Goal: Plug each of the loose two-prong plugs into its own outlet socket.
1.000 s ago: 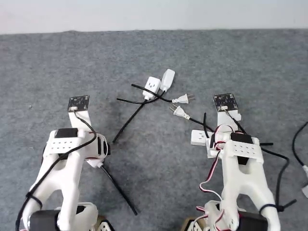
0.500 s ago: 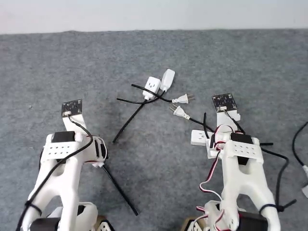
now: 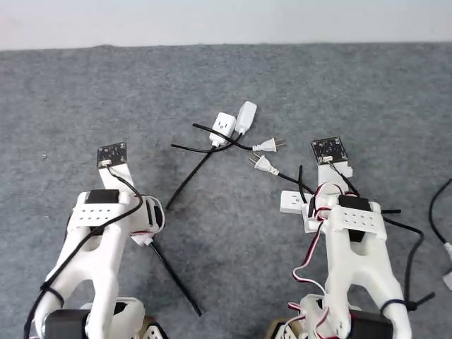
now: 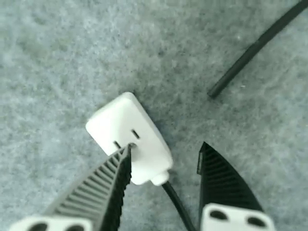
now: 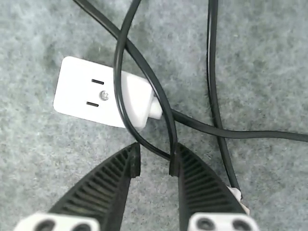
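At 7 o'clock on the grey carpet (image 3: 367, 92), the left gripper (image 4: 165, 147) hangs released. Its jaws are wide and straddle the cord end of the left socket (image 4: 127, 130), with one fingertip overlapping the socket's face beside the slots. At 5 o'clock the right gripper (image 5: 155, 149) is parted only narrowly, with a black cord (image 5: 166, 118) lying in the gap. The right socket (image 5: 96, 94) sits just beyond its tips. At 11 o'clock from that socket lie the nearer plug (image 3: 261, 164) and then the farther plug (image 3: 265, 146), both unplugged. Farthest, at 10 o'clock from them, the far sockets (image 3: 224, 128) lie side by side.
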Robot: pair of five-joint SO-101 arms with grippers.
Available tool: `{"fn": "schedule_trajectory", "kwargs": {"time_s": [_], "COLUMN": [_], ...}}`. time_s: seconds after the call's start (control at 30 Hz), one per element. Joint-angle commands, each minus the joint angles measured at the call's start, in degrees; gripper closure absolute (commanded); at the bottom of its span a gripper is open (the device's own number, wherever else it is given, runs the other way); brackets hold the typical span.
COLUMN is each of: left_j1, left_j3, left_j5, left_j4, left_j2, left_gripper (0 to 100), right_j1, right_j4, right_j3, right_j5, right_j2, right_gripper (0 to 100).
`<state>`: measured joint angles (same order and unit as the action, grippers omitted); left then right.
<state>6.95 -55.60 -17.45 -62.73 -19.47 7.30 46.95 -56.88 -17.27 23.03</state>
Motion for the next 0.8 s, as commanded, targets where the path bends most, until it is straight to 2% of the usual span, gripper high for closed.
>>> {"fn": "schedule_trajectory", "kwargs": {"time_s": [0.0, 0.13, 0.57, 0.63, 0.77], "left_j1": [4.7, 6.7, 6.1, 4.0, -1.5], "left_j3": [-0.1, -0.5, -0.6, -0.6, -2.2], "left_j5": [-0.6, -0.5, -0.4, 0.0, 4.4], "left_j4": [1.0, 0.9, 1.2, 1.8, 7.9], "left_j2": [1.6, 1.7, 1.8, 1.8, 1.8], "left_gripper": [78, 78, 78, 81, 97], "right_j1": [-0.7, -0.7, -0.7, -0.7, -0.3], "right_j4": [-1.0, -1.5, -1.6, -1.6, -1.7], "right_j3": [0.2, 0.2, 0.1, 0.1, 0.1], "right_j5": [-0.6, -0.6, -0.6, -0.6, -0.6], "right_j2": [1.4, 1.4, 1.4, 1.4, 1.4], "right_gripper": [89.0, 89.0, 89.4, 89.4, 89.5]}}
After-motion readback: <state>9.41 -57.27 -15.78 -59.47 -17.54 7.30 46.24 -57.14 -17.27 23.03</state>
